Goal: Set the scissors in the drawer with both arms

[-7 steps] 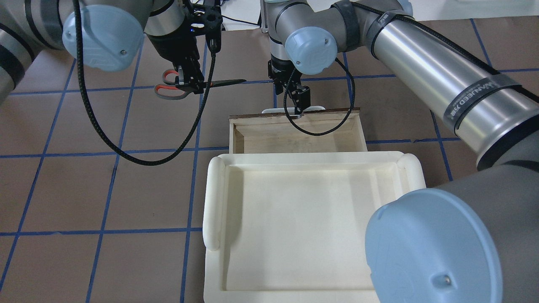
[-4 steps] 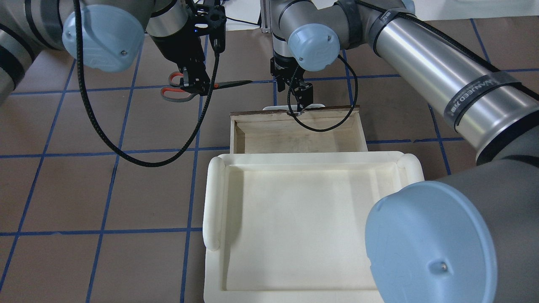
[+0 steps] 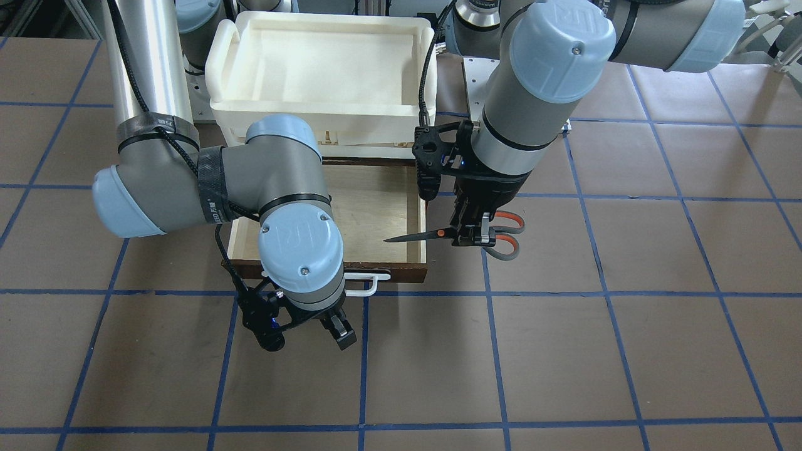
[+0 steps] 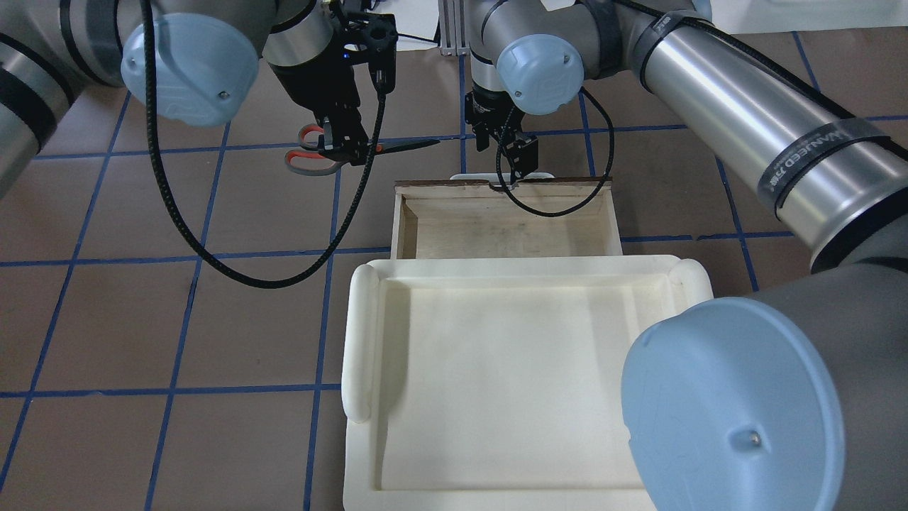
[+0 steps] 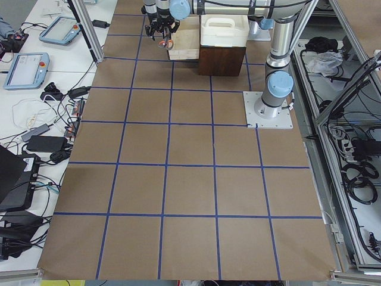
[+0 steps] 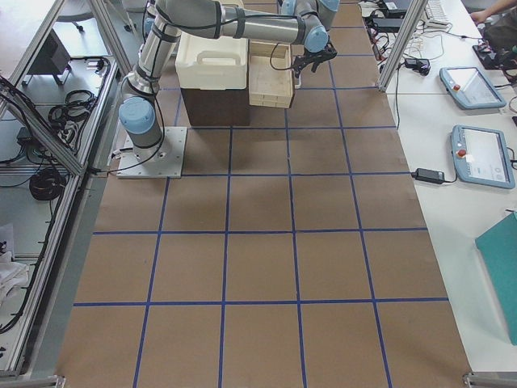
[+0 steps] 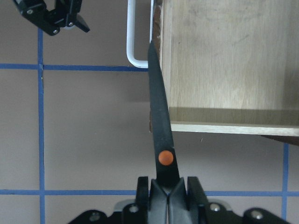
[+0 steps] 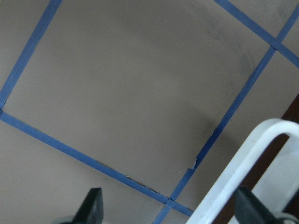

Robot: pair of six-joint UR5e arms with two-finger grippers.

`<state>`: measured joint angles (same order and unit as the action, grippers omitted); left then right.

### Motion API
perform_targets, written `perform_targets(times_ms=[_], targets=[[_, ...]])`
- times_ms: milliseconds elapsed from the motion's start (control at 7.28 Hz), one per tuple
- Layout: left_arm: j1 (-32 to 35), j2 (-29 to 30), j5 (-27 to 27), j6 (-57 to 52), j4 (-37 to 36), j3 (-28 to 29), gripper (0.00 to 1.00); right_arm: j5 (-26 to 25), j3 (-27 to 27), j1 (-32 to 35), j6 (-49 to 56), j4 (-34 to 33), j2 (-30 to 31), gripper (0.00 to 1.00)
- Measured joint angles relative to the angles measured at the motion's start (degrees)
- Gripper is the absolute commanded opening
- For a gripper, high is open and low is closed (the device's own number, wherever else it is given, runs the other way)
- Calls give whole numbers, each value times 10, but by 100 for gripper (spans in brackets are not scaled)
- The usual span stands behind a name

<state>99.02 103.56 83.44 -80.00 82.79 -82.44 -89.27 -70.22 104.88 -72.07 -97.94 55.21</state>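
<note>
My left gripper (image 4: pixel 345 147) is shut on the scissors (image 4: pixel 312 157) near the orange pivot and holds them level above the table. The dark blades point toward the open drawer (image 4: pixel 496 227). In the front view the left gripper (image 3: pixel 473 235) is just beside the drawer's (image 3: pixel 369 207) side wall, and the scissors' (image 3: pixel 415 237) tip reaches over it. In the left wrist view the blade (image 7: pixel 158 112) lies along the drawer's (image 7: pixel 224 60) front corner. My right gripper (image 4: pixel 521 152) is open and empty, just in front of the white bar handle (image 4: pixel 468 177), apart from it (image 8: pixel 243 177).
The white foam tray (image 4: pixel 365 341) sits on the dark brown cabinet (image 6: pixel 214 105) above the drawer. Brown table paper with blue tape lines lies all around. My right arm's (image 3: pixel 188 188) elbow hangs over the drawer's side in the front view.
My left gripper has carried the scissors to the right, toward the drawer. My right gripper has drawn back from the white handle, and the drawer stands open.
</note>
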Motion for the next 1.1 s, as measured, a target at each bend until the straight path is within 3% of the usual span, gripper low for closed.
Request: perform_targets(times_ms=[275,550,1099], targets=[[26,3,-12,11,-3,0,0,3,-3,1,1,6,28,100],[53,8,-13,24,-5,-2,0,-9,-5,1,86,8,60,100],[79,15,-13,45,-14,-6,0,-49,-13,-69,502,8,135,100]])
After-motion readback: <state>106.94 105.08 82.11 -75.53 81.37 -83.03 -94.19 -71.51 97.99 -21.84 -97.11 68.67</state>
